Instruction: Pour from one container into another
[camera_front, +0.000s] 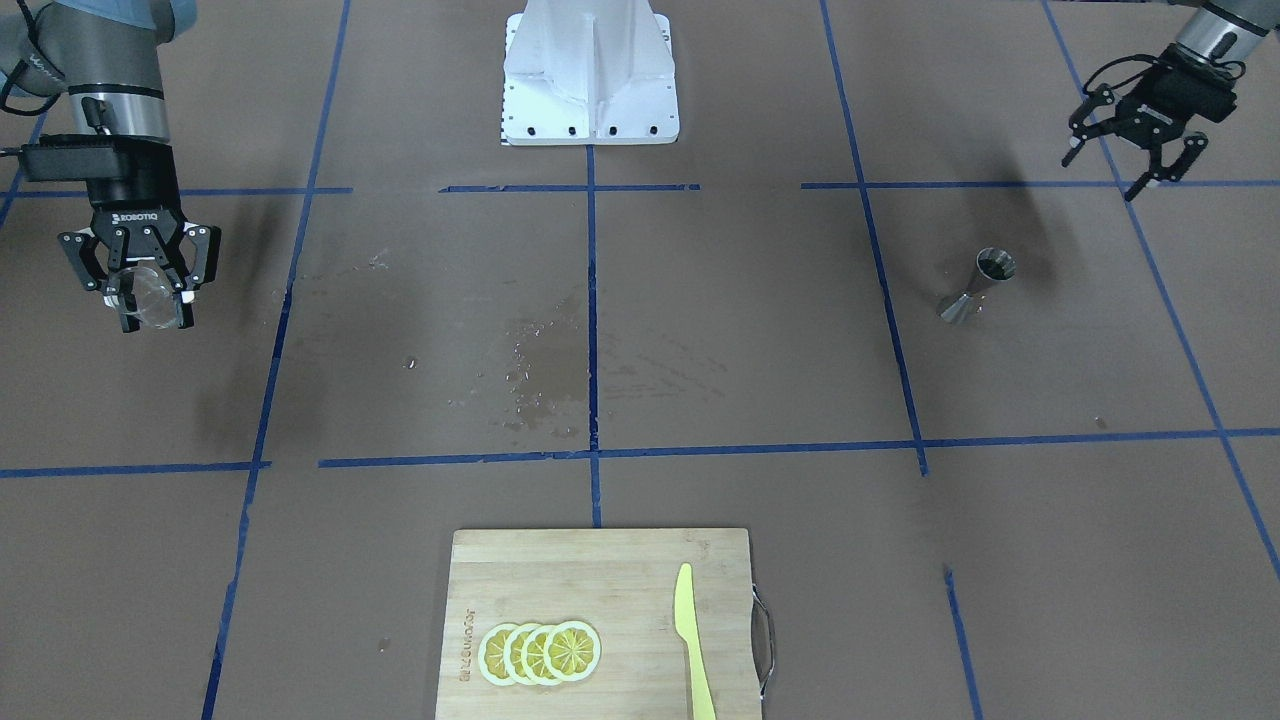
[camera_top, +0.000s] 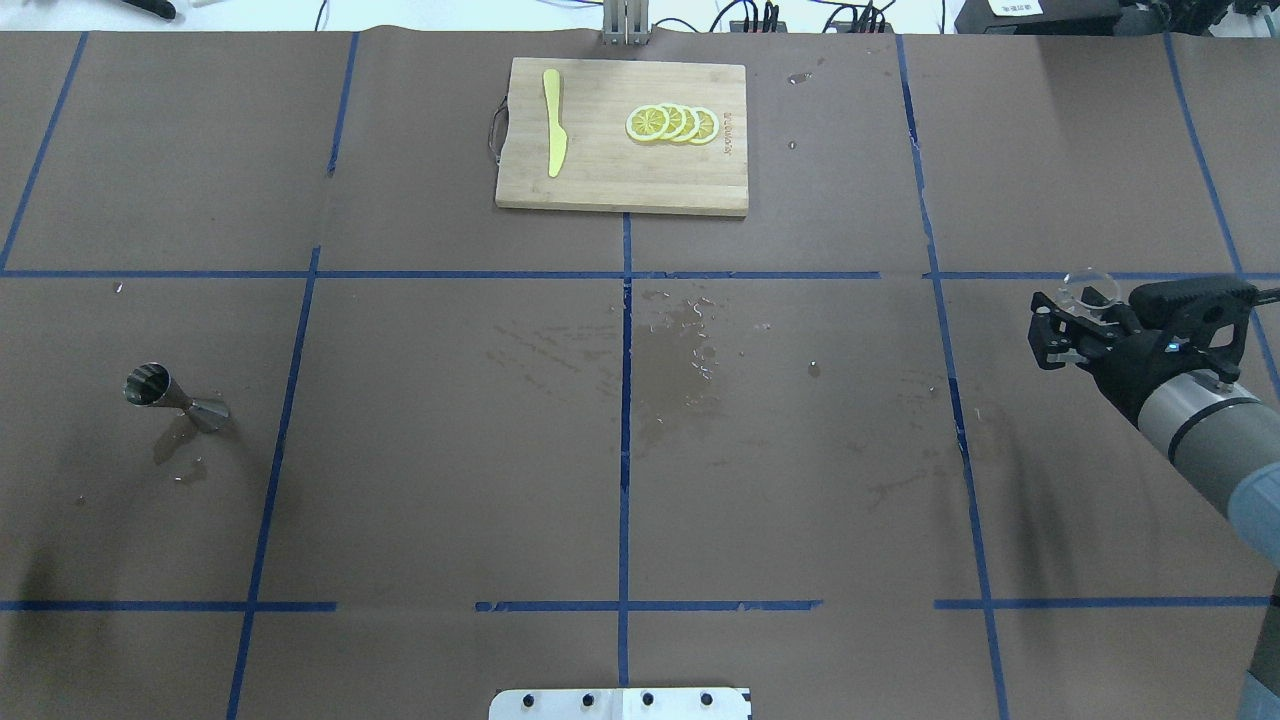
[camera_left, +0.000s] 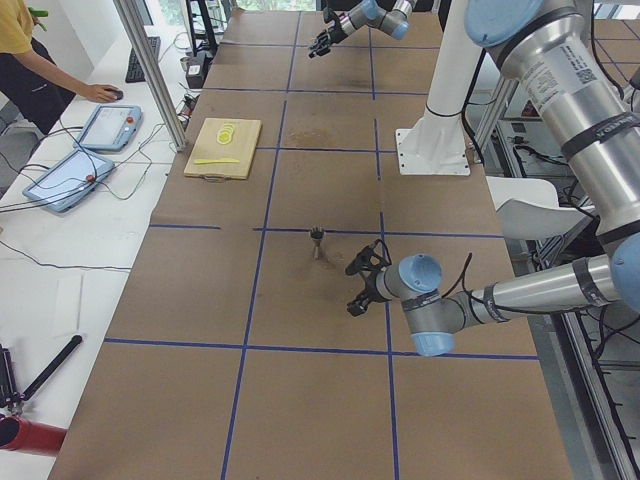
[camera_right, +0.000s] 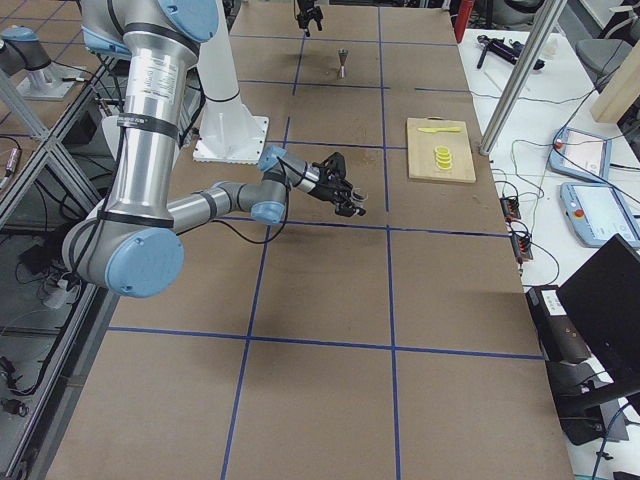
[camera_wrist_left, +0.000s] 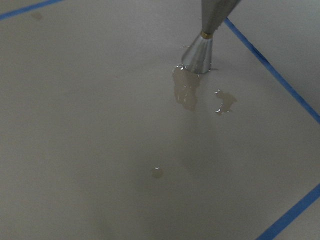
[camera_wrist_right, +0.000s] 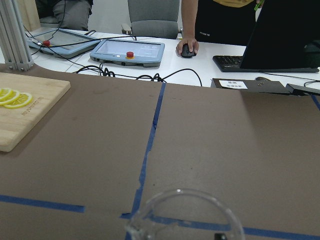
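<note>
Right gripper (camera_front: 155, 318) clamps the glass cup (camera_front: 148, 287) at three o'clock; left gripper (camera_front: 1100, 177) gapes empty. Tilting early could miss the nine-o'clock jigger (camera_front: 978, 285).

Robotics lab: blue-taped grid table (camera_top: 800, 480), teach pendants (camera_left: 108, 127) on side desk (camera_left: 60, 250), operator (camera_left: 18, 50) at mouse (camera_wrist_right: 187, 50), monitor (camera_wrist_right: 285, 35).

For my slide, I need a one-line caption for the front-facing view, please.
The right jaws hold the clear glass cup, far from the steel jigger standing near the open left jaws.
</note>
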